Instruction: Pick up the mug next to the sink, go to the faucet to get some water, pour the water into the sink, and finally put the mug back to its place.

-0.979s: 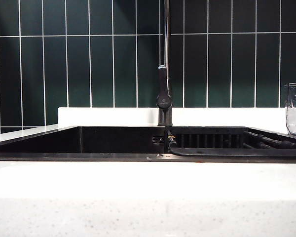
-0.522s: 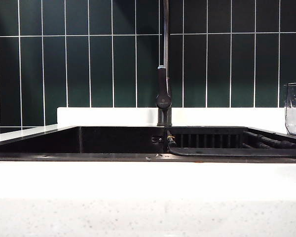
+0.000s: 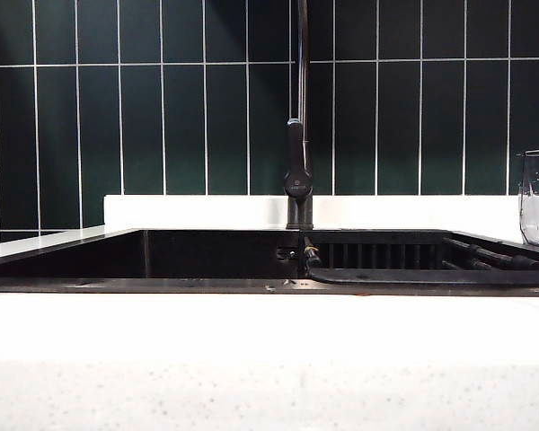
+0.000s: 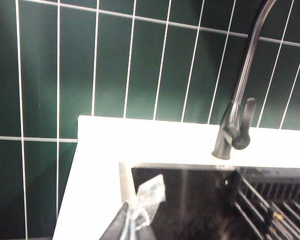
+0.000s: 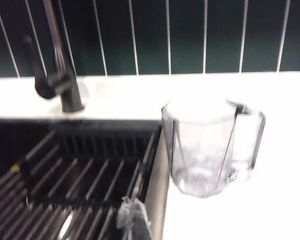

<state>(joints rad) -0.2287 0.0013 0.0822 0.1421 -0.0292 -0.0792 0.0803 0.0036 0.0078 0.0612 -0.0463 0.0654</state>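
Both pincers are pressed together and pinch nothing: the left gripper (image 4: 132, 220) shows only its taped tip at the near left corner of the basin, the right gripper (image 5: 131, 217) only its tip over the basin's right edge, near the mug. Neither appears in the exterior view.

Findings, largest to smallest:

1. Sink (image 3: 251, 285). Black basin, set in a white counter (image 3: 251, 341). A ribbed rack (image 5: 65, 175) fills its right half. Should you lower the mug here for pouring, its base could catch on the bars.

2. Faucet (image 3: 298, 171). It stands upright at the basin's back edge, near the middle, with the lever handle (image 4: 242, 125) beside the pipe. The spout's outlet barely shows at the upper right edge of the left wrist view, so you cannot yet judge where water will fall. An arm swinging across may strike the pipe.

3. Mug (image 5: 205, 145). It stands upright on the counter just beside the basin's right rim and appears empty. In the right wrist view a handle seems to show on its far side. Your right jaws must spread before any approach; a closed tip would push the mug or tip it over the rim. Clear faceted walls look slippery, so a shallow grip may let it twist.
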